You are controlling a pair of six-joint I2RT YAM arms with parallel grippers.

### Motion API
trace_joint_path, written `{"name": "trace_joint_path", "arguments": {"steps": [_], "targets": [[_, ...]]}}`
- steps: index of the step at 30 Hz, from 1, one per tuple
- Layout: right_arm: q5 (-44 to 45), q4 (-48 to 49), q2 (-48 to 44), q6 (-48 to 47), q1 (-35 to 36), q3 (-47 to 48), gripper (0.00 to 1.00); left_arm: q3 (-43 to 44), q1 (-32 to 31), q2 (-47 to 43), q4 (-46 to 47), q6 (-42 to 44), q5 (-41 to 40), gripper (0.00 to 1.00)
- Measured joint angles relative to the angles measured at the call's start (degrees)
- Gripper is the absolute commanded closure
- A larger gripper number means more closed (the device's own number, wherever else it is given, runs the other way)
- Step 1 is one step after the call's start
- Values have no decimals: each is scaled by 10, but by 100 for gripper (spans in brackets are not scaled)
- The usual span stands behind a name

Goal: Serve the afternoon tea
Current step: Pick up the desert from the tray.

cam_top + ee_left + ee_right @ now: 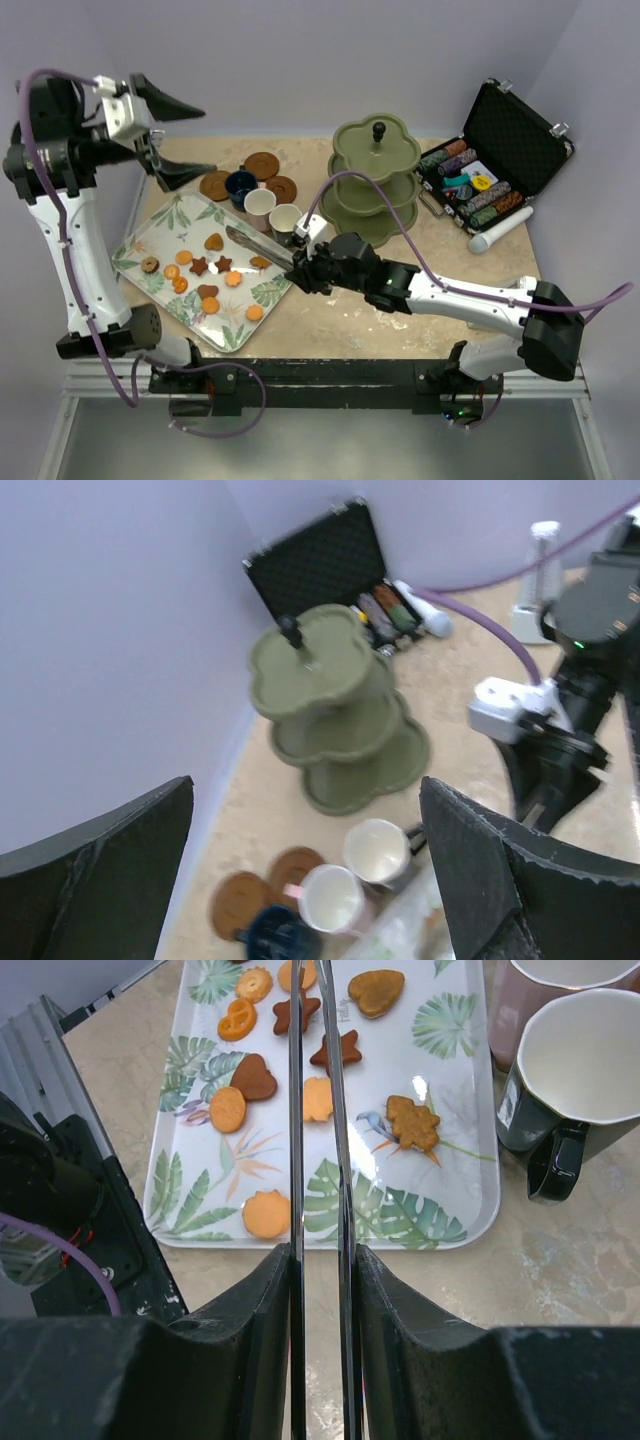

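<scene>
Several orange and brown biscuits (205,268) lie on the leaf-patterned tray (240,335). My right gripper (305,268) is shut on metal tongs (258,245) that reach over the tray, their two arms close together (320,1110); the wrist view (320,1290) shows a leaf biscuit (412,1122) just right of them. The pinkish-white cup (260,205), dark grey cup (285,220) and navy cup (240,185) stand by three brown saucers (262,165) behind the tray. The olive-green stand (375,180) is right of them. My left gripper (185,135) is open and empty, raised at the back left (308,860).
An open black case of poker chips (490,170) sits at the back right with a white cylinder (500,230) in front of it. The walls close in at the back and left. The right arm (460,295) lies across the table's front.
</scene>
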Motion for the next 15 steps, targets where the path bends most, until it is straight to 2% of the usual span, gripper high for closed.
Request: {"name": "trace_joint_path", "arguments": {"steps": [2,4,8,9,12,15], "targets": [[0,0,-1,0,0,-3,68,95,-1,42,60,-65,3,0],[0,-2,-3,0,0,-6,68,110,-10,54,186,-165,-2,0],[0,-3,-19,1,0,-8,68,-183,-18,-66,670,-488,-108,0],[0,-2,-22,1,0,-9,69,-208,-8,-76,735,-551,-125,0],[3,-2,-28,8,0,-10,69,-170,9,-55,857,-681,-188,1],[8,2,-40,16,0,-27,68,-193,8,-71,902,-752,-280,3]]}}
